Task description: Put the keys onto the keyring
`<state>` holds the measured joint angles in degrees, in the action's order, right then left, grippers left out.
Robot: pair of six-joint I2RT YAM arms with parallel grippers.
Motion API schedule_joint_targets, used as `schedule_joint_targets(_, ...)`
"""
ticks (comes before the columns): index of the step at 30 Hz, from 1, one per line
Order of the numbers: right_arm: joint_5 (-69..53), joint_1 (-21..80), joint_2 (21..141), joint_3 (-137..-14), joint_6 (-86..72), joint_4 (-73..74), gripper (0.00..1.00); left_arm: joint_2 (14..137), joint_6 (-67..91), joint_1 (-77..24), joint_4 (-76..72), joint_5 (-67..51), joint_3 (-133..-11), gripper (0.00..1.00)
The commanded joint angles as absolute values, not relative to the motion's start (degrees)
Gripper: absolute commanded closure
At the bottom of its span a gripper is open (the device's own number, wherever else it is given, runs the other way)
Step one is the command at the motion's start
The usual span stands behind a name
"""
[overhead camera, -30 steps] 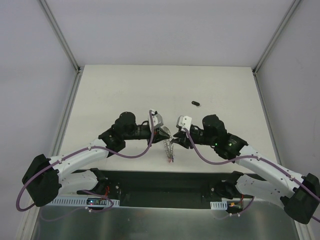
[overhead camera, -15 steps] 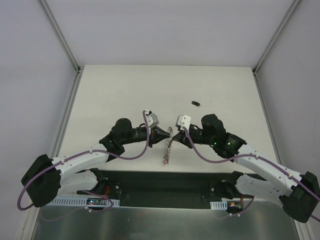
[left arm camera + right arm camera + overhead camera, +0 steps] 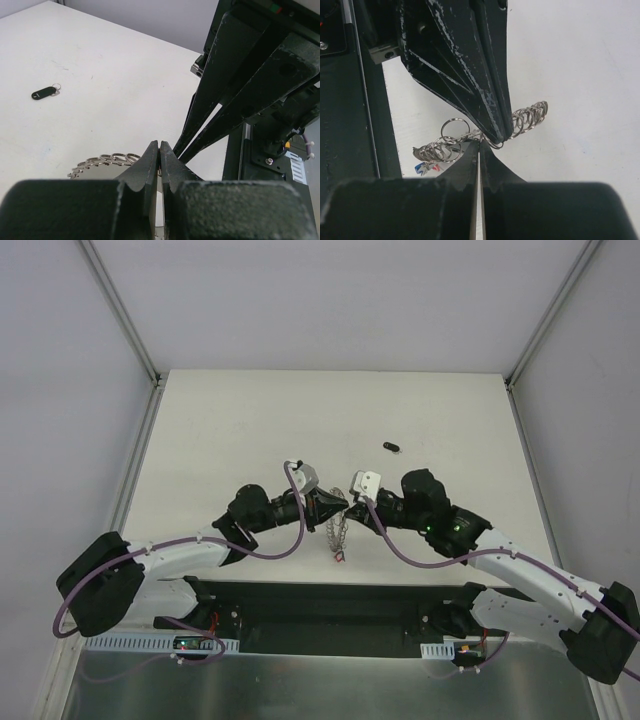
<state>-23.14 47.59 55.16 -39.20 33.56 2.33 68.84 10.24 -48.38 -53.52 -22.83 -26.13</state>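
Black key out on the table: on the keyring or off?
Off: the key lies alone on the table, apart from the keyring.

The keyring (image 3: 338,530) hangs edge-on in the air, pinched at its upper rim by the left gripper (image 3: 343,504) (tips pressed together). Wiry silver loops (image 3: 530,116) line its grey rim, and the red and blue tags (image 3: 340,557) dangle at 6 o'clock. One key (image 3: 391,447), black and oblong, lies flat on the table (image 3: 220,440) at 1 o'clock from the keyring, well apart.
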Motion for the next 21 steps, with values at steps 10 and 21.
schedule_joint_targets(10, -21.71, 49.39, 55.55, -42.45, 36.65, 5.18, 0.99, 61.45, 6.51, -48.60, -52.22, -17.23, -25.14, 0.79)
schedule_joint_targets(21, -22.32, 50.36, 56.43, -43.59, 38.93, 7.73, 0.99, 58.00, 1.67, -45.62, -21.55, -30.28, -34.80, 0.67)
